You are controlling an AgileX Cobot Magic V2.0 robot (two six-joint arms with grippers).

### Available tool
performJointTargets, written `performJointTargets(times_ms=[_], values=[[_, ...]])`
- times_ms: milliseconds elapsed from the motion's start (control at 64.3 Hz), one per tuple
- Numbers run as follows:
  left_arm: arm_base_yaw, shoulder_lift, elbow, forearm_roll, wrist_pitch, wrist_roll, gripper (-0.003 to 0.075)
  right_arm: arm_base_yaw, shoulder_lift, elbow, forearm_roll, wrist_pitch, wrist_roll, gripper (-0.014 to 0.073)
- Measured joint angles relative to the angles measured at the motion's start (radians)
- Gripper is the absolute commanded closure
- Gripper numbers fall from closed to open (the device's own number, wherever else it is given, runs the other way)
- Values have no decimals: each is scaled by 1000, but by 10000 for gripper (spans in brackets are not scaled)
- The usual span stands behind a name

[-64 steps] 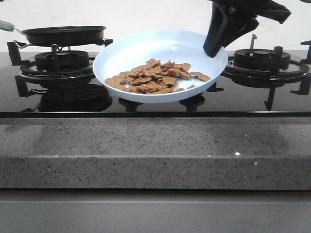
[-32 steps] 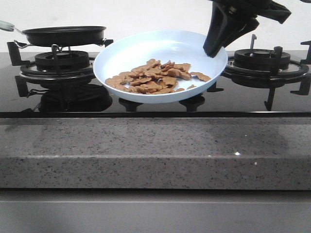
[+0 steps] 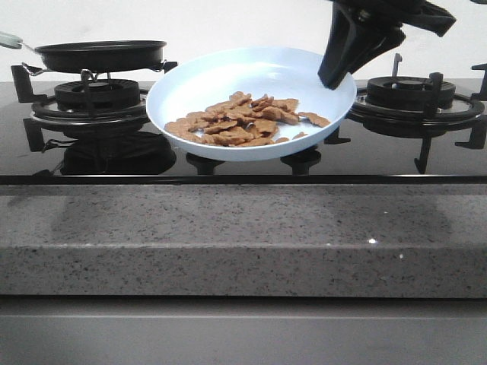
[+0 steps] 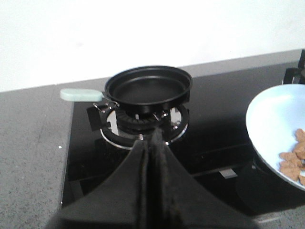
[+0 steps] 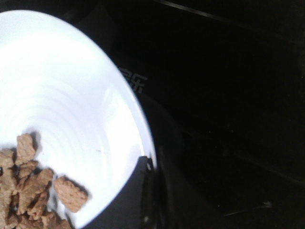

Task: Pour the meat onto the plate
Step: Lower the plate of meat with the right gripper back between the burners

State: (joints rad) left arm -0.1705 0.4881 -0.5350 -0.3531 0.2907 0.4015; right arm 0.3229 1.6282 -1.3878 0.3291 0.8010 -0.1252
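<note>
Stovetop worktop point(image 3: 228, 171): meat point(image 3: 243, 120) sits plated, right hand point(image 3: 335, 76) clamped on the plate point(image 3: 198, 84) rim, release due next.

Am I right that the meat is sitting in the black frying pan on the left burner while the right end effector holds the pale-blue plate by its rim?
Not quite. The left wrist view shows the black frying pan empty. The meat lies on the pale-blue plate, as the front view shows. The rest stands: the pan is on the left burner, and the right end effector grips the plate's rim.
</note>
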Motion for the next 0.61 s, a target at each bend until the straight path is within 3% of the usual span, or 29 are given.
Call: performJointTargets(times_ms=[140,389,607], values=[[0,-2,0,0,-20,0,741,-22,37,-92,7,17,0,654],[0,-2,0,0,-21,0,741,-110,245,-395,76,100,12,654],[0,-2,0,0,-21,-2,741,-149,396,-510,78,116,34,651]])
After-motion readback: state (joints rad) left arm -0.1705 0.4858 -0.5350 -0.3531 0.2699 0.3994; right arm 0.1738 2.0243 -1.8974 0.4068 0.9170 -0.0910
